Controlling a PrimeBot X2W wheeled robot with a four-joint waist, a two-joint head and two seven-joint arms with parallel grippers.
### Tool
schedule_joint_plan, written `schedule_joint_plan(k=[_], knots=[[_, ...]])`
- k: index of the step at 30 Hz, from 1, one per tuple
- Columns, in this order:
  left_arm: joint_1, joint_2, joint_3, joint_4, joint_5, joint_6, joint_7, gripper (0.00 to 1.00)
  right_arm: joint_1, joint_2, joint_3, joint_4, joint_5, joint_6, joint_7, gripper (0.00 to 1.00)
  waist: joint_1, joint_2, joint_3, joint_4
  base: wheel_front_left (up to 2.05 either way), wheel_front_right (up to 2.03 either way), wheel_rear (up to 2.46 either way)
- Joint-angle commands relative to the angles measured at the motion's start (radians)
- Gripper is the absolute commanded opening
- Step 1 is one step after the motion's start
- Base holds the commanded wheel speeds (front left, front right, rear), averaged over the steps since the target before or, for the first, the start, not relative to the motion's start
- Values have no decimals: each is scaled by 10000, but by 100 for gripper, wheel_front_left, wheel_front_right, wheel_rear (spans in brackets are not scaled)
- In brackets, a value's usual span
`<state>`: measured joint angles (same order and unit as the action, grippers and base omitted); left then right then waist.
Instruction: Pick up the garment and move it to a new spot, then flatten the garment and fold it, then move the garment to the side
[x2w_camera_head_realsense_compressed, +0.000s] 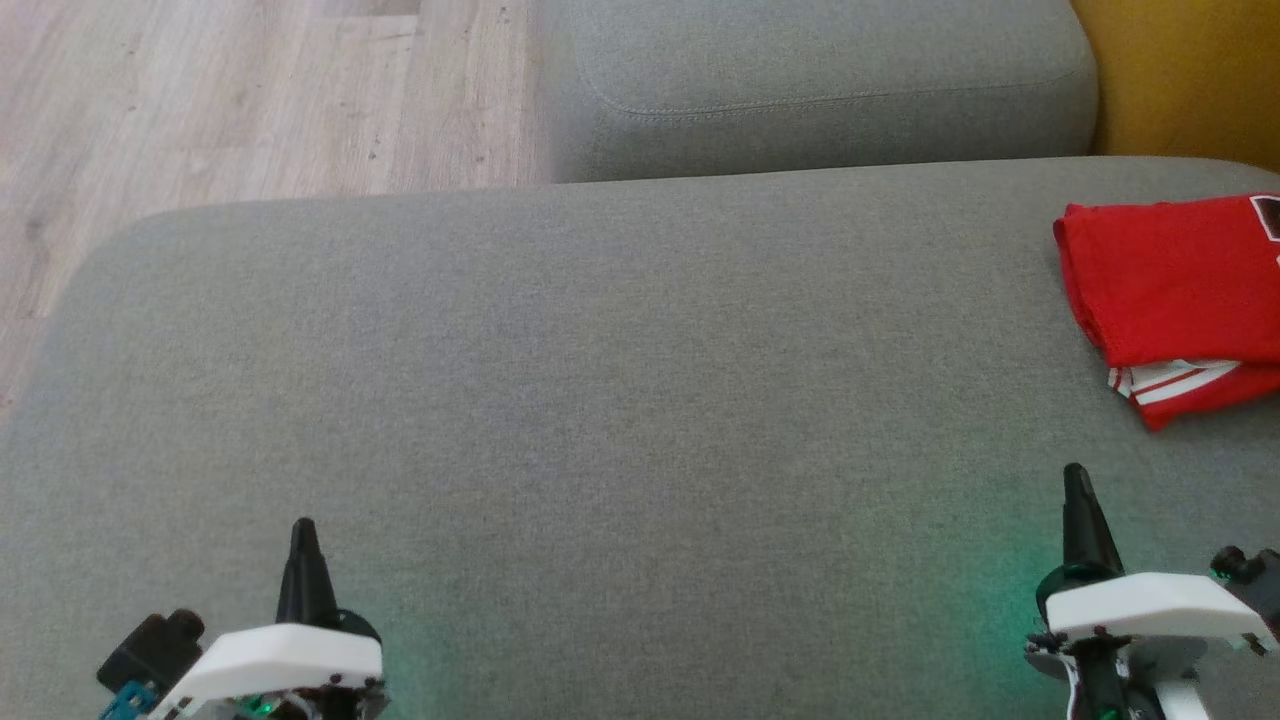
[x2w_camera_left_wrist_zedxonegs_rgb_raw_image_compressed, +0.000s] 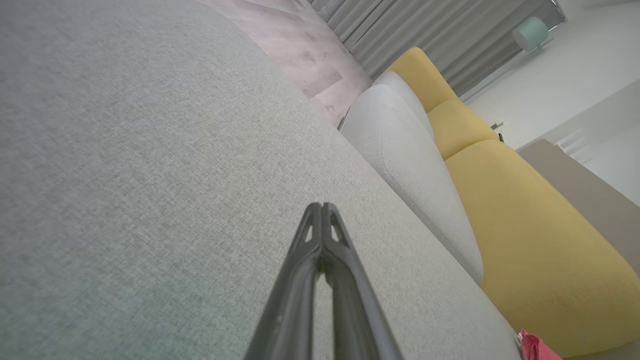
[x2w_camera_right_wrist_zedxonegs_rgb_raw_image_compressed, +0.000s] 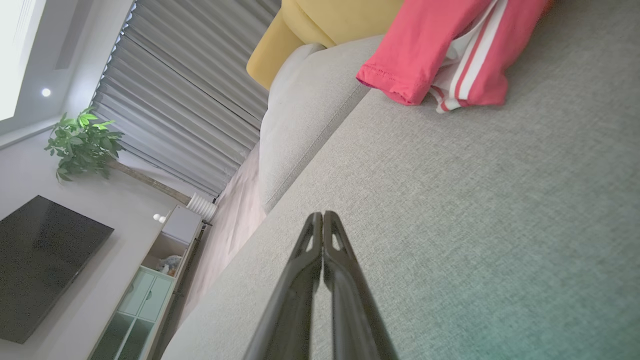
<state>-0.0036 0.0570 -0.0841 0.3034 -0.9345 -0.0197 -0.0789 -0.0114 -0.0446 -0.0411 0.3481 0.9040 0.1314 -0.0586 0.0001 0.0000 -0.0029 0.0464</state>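
While I hold the rig idle, I list the head view as follows. Item one, red garment (x2w_camera_head_realsense_compressed: 1170, 290): folded, with white stripes at its near edge, lying at the far right of the grey sofa seat (x2w_camera_head_realsense_compressed: 600, 400) and running off the right edge of the picture. Item two, left gripper (x2w_camera_head_realsense_compressed: 303, 530): near left, fingers pressed together and empty, over bare upholstery, well apart from the garment. Item three, right gripper (x2w_camera_head_realsense_compressed: 1075, 480): near right, fingers likewise together and empty, near the garment's striped edge but not touching it. Item four, second grey cushion (x2w_camera_head_realsense_compressed: 800, 80): far side, with a yellow cushion (x2w_camera_head_realsense_compressed: 1190, 70) to its right. Item five, pale wood floor (x2w_camera_head_realsense_compressed: 200, 100): far left.
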Motion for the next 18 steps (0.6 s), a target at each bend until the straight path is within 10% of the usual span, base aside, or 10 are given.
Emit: schedule_joint_plan(k=[1,18], knots=[[-565,120,336,-366,-279,-95,70,0,-553,-43,38,-398,302,-4,111,0,0,0,1,-10,0,0,0],[-695,122,727,-431,-2186,-385,536,0,-671,-47,-181,-579,2225,-5,570,0,0,0,18,-140,0,0,0]])
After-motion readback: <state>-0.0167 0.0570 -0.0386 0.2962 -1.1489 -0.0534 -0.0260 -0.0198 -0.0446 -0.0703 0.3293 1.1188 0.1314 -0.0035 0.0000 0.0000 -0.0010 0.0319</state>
